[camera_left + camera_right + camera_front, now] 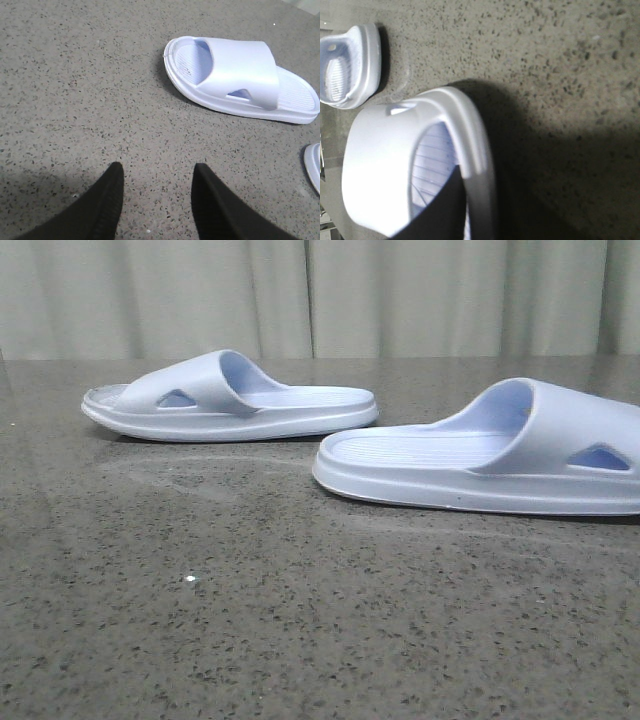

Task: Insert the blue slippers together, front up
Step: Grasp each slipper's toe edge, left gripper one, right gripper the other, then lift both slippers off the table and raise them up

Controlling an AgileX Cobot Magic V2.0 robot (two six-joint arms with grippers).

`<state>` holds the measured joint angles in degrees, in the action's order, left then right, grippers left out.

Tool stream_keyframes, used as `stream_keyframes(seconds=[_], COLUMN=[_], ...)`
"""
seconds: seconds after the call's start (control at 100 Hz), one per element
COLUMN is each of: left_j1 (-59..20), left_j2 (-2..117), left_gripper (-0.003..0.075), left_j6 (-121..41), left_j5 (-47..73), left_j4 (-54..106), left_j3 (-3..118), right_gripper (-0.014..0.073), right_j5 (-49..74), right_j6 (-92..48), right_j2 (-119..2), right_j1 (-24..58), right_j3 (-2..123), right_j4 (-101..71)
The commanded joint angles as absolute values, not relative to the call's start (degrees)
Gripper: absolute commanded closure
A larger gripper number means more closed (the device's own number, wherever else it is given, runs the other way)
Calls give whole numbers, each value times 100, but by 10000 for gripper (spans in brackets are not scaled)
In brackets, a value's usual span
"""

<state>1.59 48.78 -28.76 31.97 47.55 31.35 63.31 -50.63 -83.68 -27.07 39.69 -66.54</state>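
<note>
Lying soles-down, apart on speckled table [300, 620]: both blue slippers [235, 398]; left gripper [157, 175] spread, empty; right gripper's state indeterminable.

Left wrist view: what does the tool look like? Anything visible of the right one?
Left tool: two matte black fingers, broad at the base, tapering to rounded tips. No cables or markings visible. Right wrist view shows only a dark blurred shape by the slipper; no detail readable.
</note>
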Motion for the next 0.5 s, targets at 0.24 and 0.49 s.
stream_keyframes(seconds=[0.24, 0.49], left_j1=[139, 139], left_j2=[6091, 7565], left_gripper=[442, 442], left_j6=[-3478, -3681], left_j5=[3312, 3952], left_j4=[5574, 5978], left_j3=[4101, 5158], right_gripper=[701, 701], right_j5=[6481, 6481], right_j6=[-5158, -5158], right_j2=[-8362, -8362], right_j1=[-2737, -2737], right_j3=[4031, 4031], right_j4=[-6774, -6786])
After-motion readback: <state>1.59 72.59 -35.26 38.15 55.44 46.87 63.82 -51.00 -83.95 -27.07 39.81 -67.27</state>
